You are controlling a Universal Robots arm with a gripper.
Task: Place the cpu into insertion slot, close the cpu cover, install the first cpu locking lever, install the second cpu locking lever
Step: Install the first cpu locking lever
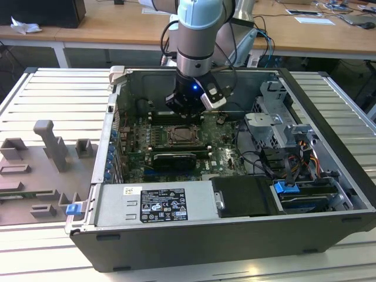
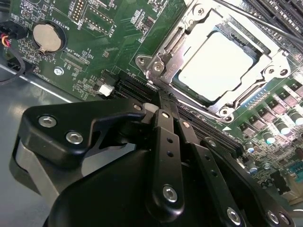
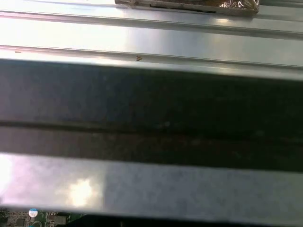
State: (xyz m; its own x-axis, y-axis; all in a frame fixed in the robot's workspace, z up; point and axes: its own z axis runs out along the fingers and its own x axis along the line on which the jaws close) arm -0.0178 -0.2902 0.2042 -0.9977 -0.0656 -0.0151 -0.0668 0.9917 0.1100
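While the pincer [image 2: 159, 98] hovers closed and empty nearby, the cpu [image 2: 215, 64] lies under the cpu cover [image 2: 173, 45], probably light, stiff, fragile, best held by its edges.

You are looking at a cpu [image 2: 215, 64] showing pale, satin-smooth metal, a cover [image 2: 272, 66] gleaming as polished metal, a board [image 2: 118, 38] wearing glossy green lacquer, and a gripper [image 2: 161, 106] showing matt black.
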